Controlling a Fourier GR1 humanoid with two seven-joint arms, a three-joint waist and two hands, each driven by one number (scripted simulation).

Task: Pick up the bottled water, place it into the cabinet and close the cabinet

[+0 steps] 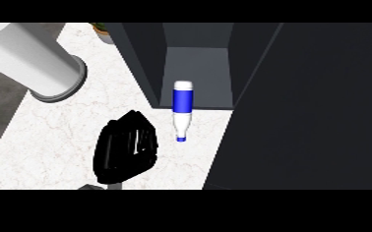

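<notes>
The water bottle [181, 109] is laid on the marble counter [58, 128], its base just inside the open cabinet [196, 69]. One black hand [127, 147] is seen beside it, apart from it; whether its fingers are curled cannot be told

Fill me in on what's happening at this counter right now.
The bottled water lies with its base at the open front of the dark cabinet and its blue cap pointing back over the white marble counter. No hand holds it. One black hand hangs just to its left, apparently the left one, fingers relaxed. The cabinet door stands open at the right. A white cylinder stands at the far left.
</notes>
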